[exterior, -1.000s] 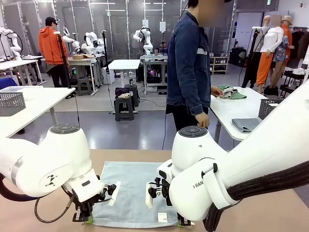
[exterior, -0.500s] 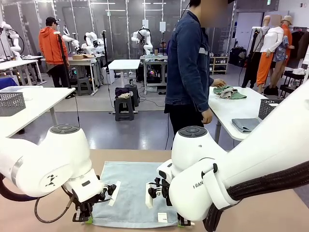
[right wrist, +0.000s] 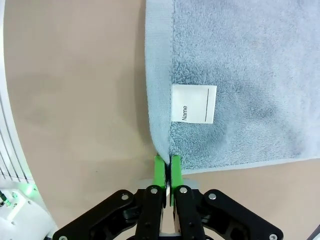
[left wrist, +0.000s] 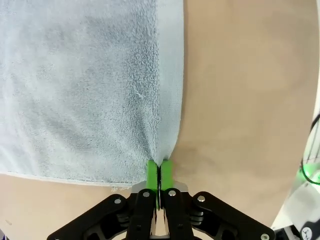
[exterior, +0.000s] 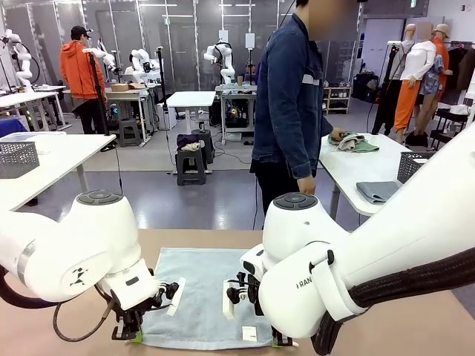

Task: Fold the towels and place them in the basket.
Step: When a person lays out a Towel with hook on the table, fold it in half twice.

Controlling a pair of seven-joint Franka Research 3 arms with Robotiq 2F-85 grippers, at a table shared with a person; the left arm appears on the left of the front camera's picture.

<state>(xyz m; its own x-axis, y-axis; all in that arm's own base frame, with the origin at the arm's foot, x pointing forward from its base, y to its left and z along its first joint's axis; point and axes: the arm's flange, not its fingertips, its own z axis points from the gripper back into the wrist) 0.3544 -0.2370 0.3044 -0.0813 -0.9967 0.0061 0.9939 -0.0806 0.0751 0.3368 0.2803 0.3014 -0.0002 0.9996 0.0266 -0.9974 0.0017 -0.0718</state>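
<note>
A pale blue-grey towel (exterior: 197, 297) lies flat on the tan table, its white label (right wrist: 194, 103) near the front edge. My left gripper (exterior: 133, 335) is shut on the towel's front left corner, green pads (left wrist: 153, 171) pinching the hem. My right gripper (exterior: 280, 341) is shut on the front right corner (right wrist: 162, 147) beside the label. A green towel (exterior: 362, 145) lies crumpled on the white side table at the right, under the person's hand (exterior: 338, 135). A dark mesh basket (exterior: 414, 165) stands on that same table.
A person in a denim jacket (exterior: 289, 96) stands beyond the table's far edge, turned to the side table. A folded grey cloth (exterior: 377, 191) lies there too. A paler grey mesh basket (exterior: 16, 158) sits on the white table at the left.
The person has shifted a little and moved a hand across the green towel on the side table. Both arms and the blue-grey towel have stayed still.
</note>
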